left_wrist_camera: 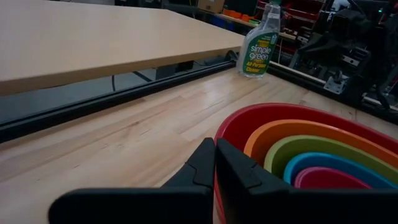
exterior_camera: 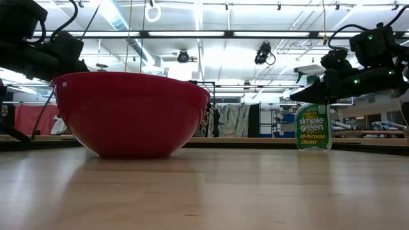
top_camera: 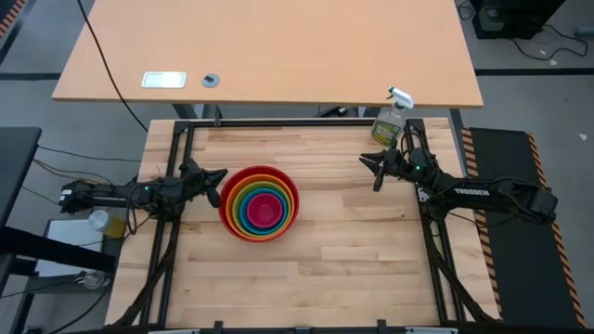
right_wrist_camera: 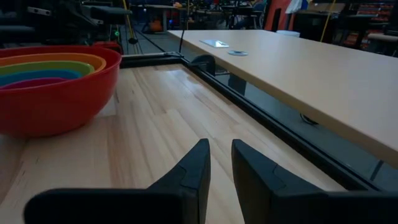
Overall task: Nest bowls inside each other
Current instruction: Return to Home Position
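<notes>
The bowls stand nested in one stack (top_camera: 261, 204) left of the table's middle, the red one outermost, resting by its base on the wood. Inside it sit orange (left_wrist_camera: 298, 134), lime green (left_wrist_camera: 323, 149), blue (left_wrist_camera: 329, 165) and pink (left_wrist_camera: 323, 179). The low view shows only the red bowl (exterior_camera: 131, 115). My left gripper (top_camera: 216, 179) is shut, hovering just off the red bowl's left rim (left_wrist_camera: 261, 115), fingertips together (left_wrist_camera: 214, 155). My right gripper (top_camera: 371, 170) hangs at the far right, well away from the stack, with a narrow gap (right_wrist_camera: 221, 162) between its fingers and nothing in it.
A clear spray bottle with a green label (top_camera: 390, 121) stands at the table's far right corner, just behind my right gripper. A light wooden desk (top_camera: 278, 46) lies beyond the far edge. Bare wood stretches across the table's near half and to the right of the stack.
</notes>
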